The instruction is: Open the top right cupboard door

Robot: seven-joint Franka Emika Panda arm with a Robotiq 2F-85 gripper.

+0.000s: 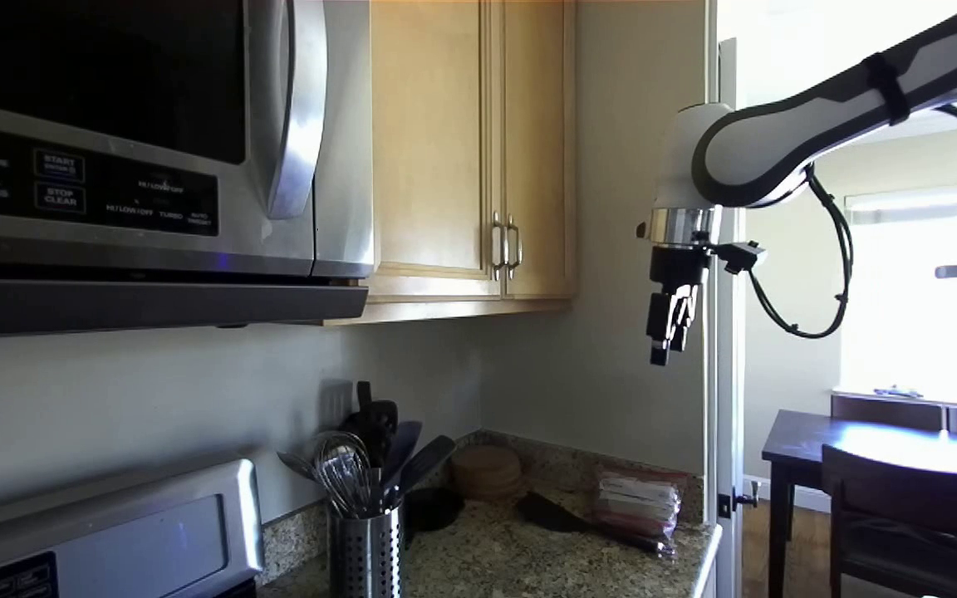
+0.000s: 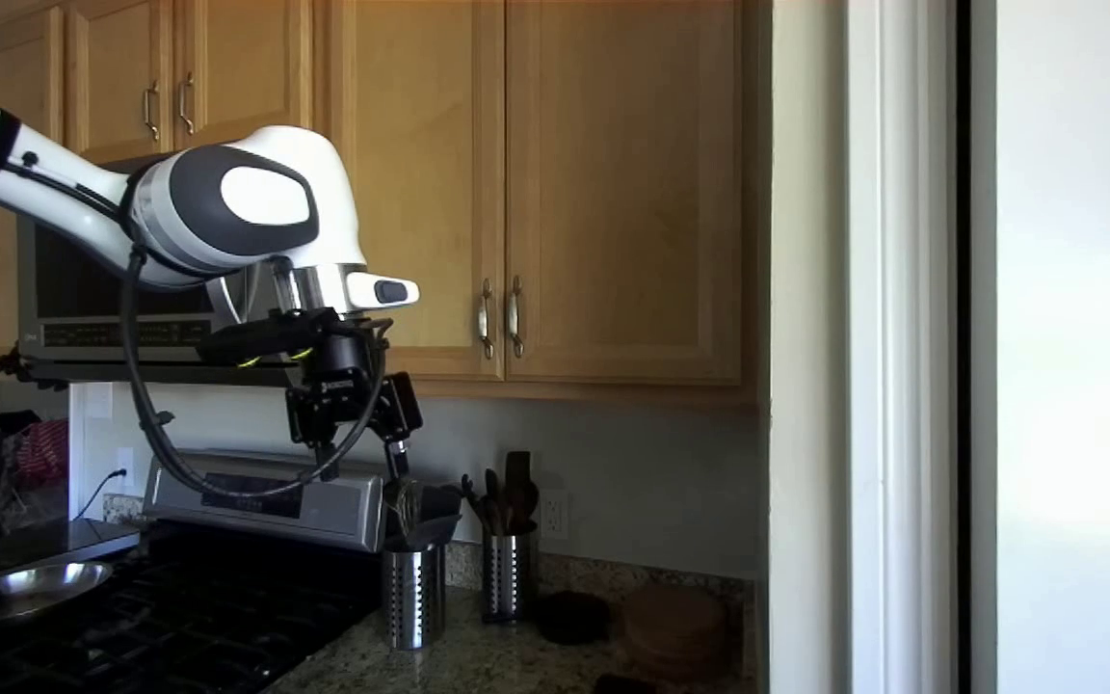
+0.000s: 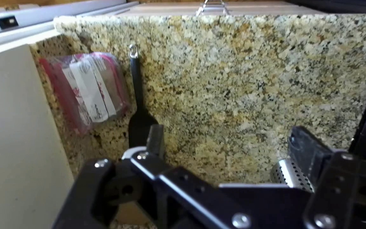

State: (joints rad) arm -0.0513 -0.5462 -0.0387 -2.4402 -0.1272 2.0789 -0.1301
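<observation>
There are four upper cupboard handles (image 2: 515,316), two perforated canisters (image 2: 413,602), one microwave (image 1: 161,154) and one pan (image 2: 39,586).

In an exterior view, daylight from window (image 1: 902,324), blown out to white; hard glare on dining table (image 1: 885,436). Kitchen side dim; stovetop (image 2: 179,617) nearly black, detail lost; white panel (image 2: 1066,434) at right bright. Soft shadow on wall (image 1: 196,390) behind utensils (image 1: 402,453). Wrist view: tabletop (image 3: 233,79) well lit, gripper (image 3: 229,140) dark, print on packet (image 3: 87,89) mostly unreadable.

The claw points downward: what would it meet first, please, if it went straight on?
Most likely the granite countertop, though depth is unclear and the claw could brush the black spatula first.
</observation>
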